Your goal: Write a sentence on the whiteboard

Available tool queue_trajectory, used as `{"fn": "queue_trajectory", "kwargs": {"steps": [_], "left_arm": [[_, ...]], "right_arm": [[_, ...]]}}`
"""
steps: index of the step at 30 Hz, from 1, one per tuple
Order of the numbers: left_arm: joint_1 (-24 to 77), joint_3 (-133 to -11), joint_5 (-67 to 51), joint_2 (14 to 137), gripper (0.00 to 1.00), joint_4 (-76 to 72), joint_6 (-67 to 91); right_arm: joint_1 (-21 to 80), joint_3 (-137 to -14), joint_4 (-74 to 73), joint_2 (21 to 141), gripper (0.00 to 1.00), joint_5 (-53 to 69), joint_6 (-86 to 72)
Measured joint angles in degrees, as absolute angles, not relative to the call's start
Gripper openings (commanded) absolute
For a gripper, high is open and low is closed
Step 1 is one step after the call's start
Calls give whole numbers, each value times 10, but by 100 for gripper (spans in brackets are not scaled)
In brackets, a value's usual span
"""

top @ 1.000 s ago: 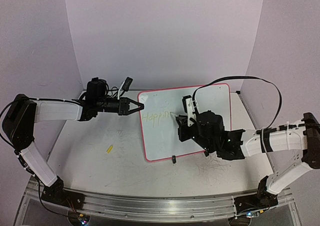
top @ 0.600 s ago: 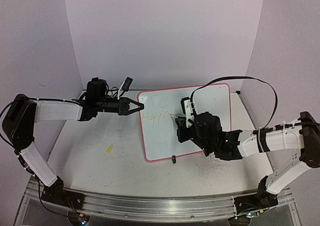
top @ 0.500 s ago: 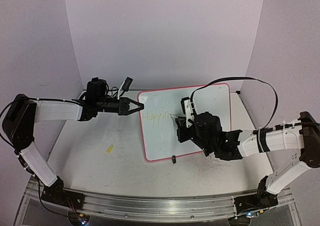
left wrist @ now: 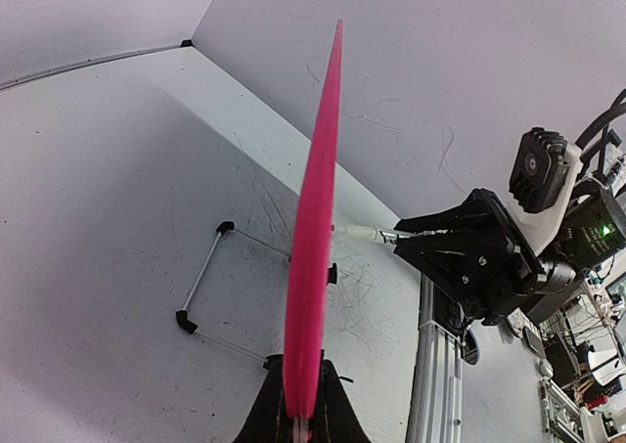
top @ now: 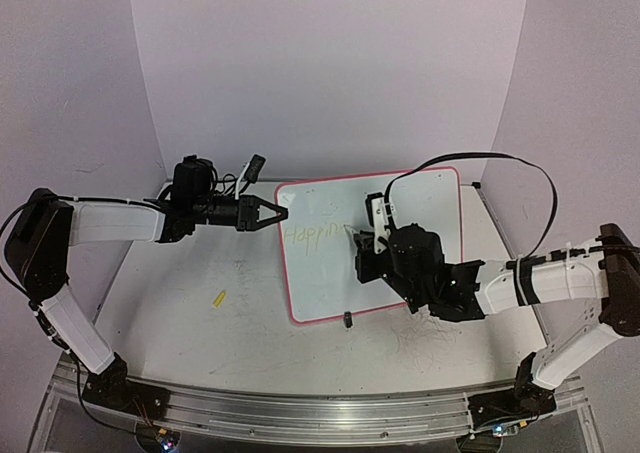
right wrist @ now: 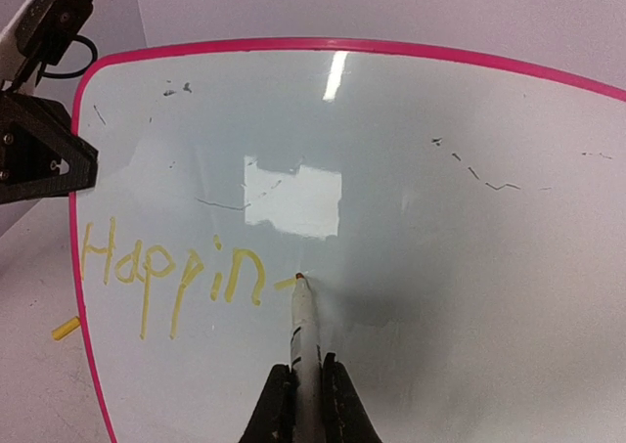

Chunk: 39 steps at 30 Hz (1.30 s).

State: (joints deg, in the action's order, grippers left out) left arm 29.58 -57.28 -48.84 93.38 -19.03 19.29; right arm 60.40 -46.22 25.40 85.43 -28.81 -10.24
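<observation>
Pinching whiteboard (top: pixel 320 273) by left rim w/ left gripper (top: pixel 283 214), centre of frame; clamping marker (right wrist: pixel 304 335) in right gripper (right wrist: pixel 305 376), tip touching board just after sentence (right wrist: pixel 171 272) "Happin". Prob. light, stiff, slick, tippy on wire stand (left wrist: pixel 202 273): hold at rim, press softly.

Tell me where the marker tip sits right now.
In the right wrist view the marker, shut in the right gripper, has its tip against the whiteboard left of centre, just right of the yellow writing "Happin".
</observation>
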Motion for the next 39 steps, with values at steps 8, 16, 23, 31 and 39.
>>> {"fn": "queue_trajectory", "kwargs": {"steps": [8,16,23,31,39], "left_arm": [[296,-573,-488,934,0,-190,193],[296,-573,-488,934,0,-190,193],[296,-573,-488,934,0,-190,193],[296,-573,-488,934,0,-190,193],[296,-573,-487,934,0,-190,193]], "right_arm": [[603,-463,269,859,0,-289,-96],[603,-463,276,862,0,-281,-93],[603,-463,275,862,0,-267,-95],[603,-459,272,862,0,-257,-107],[603,-445,271,859,0,-255,-113]]}}
